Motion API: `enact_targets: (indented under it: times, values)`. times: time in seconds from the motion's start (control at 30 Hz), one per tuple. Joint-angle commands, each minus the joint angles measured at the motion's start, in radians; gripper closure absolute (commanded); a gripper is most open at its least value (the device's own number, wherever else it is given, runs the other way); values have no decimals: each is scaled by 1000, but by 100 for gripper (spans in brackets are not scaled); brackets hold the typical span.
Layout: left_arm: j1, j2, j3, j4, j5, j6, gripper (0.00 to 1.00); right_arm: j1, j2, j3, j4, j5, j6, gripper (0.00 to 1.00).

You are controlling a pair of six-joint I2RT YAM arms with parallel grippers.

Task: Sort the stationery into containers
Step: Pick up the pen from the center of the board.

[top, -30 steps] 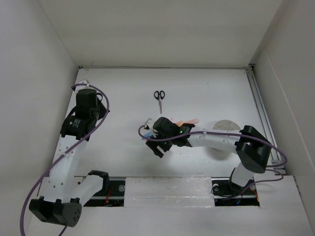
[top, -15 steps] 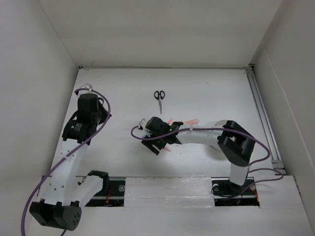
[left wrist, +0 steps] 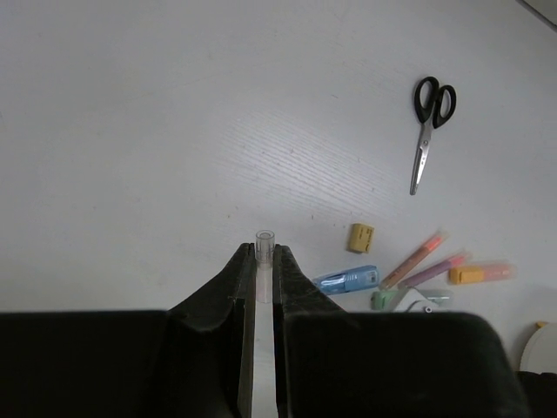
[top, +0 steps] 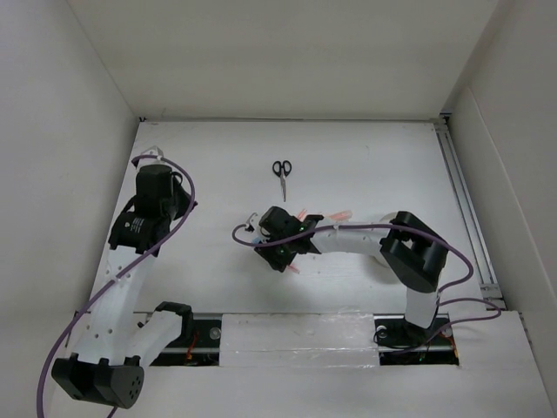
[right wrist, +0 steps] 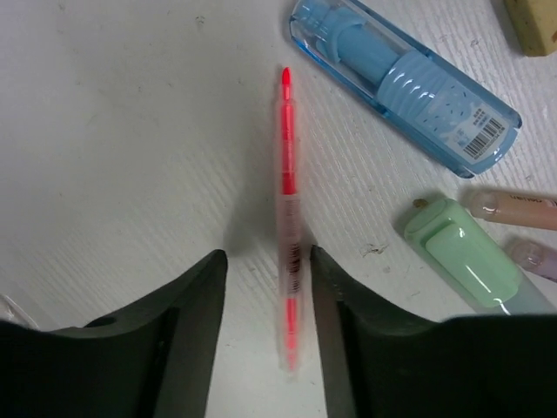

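Note:
My right gripper [right wrist: 267,257] is open and low over the table, one jaw on each side of a thin red pen [right wrist: 289,218] that lies close to its right finger. Beside it lie a blue marker [right wrist: 405,83], a green marker [right wrist: 461,257] and the yellow block [right wrist: 533,22]. My left gripper [left wrist: 259,257] is shut on a thin clear tube [left wrist: 265,239], held above the table at the left [top: 150,165]. The scissors [top: 281,168] lie farther back. The white cup [left wrist: 541,348] shows only as a rim at the edge of the left wrist view.
An orange pen [left wrist: 416,259], a purple pen [left wrist: 439,269] and an orange marker [left wrist: 479,273] lie right of the blue marker. My right arm [top: 365,237] stretches across the table's middle. White walls enclose the table on three sides.
My right arm has lowered its open gripper around the red pen, now covering the cup in the top view. My left gripper shifted slightly to the front, still shut.

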Motion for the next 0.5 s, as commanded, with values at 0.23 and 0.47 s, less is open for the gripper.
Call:
enact_targets:
  times: [0.23, 0.47]
  values:
    - [-1, 2, 109, -28, -9, -5, 100, -34, 31, -38, 9, -89, 49, 96]
    - [-1, 11, 130, -28, -9, -5, 100, -34, 16, -73, 30, -89, 59, 100]
